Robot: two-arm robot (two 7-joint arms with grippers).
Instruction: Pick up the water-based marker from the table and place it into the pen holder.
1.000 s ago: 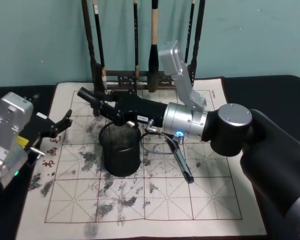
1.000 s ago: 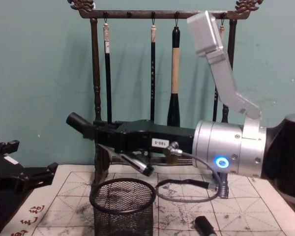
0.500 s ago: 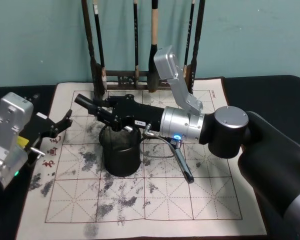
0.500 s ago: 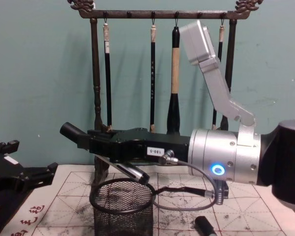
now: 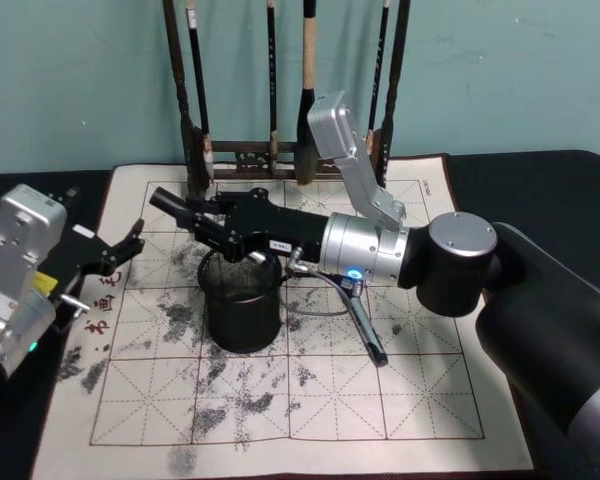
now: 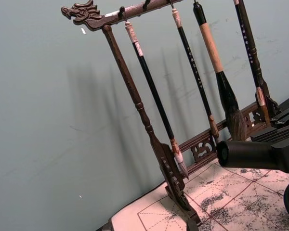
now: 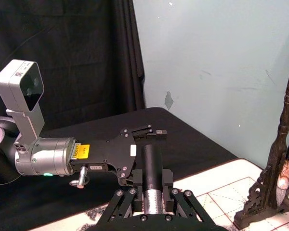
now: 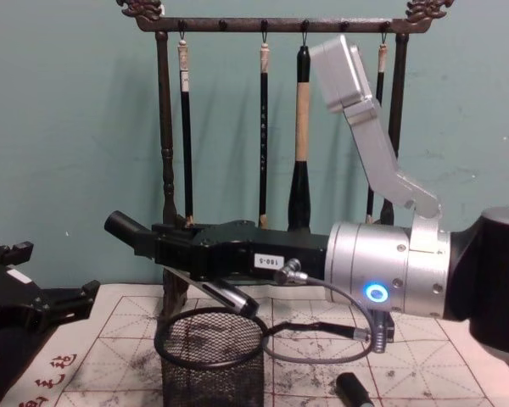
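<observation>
Marker is off the worktop and clamped around its middle by the right pincer, whose fingers are closed tight on the barrel. It lies at a slant, with the black end up and out toward my left and the other end angled down at the pen holder. Compared with a second ago, the right arm has dropped. In the chest view the lower tip, which hung clear above the mesh cup, now sits just at the round rim, about over the mouth. Over the last half second it has barely shifted. I read that as the carry being done and the release coming next. The slant is shallow, though, so I would tip the low end further down before letting go, or the marker could catch the rim and roll off. The marker itself looks like a stout black cylinder with a silvery section toward its lower end. The holder stands upright on the ink-stained calligraphy mat, in front of the tall brush rack hung with brushes. A second dark pen lies flat on the mat to the right of the holder, apart from it. The left pincer rests at the mat's left edge, fingers spread and holding nothing.
</observation>
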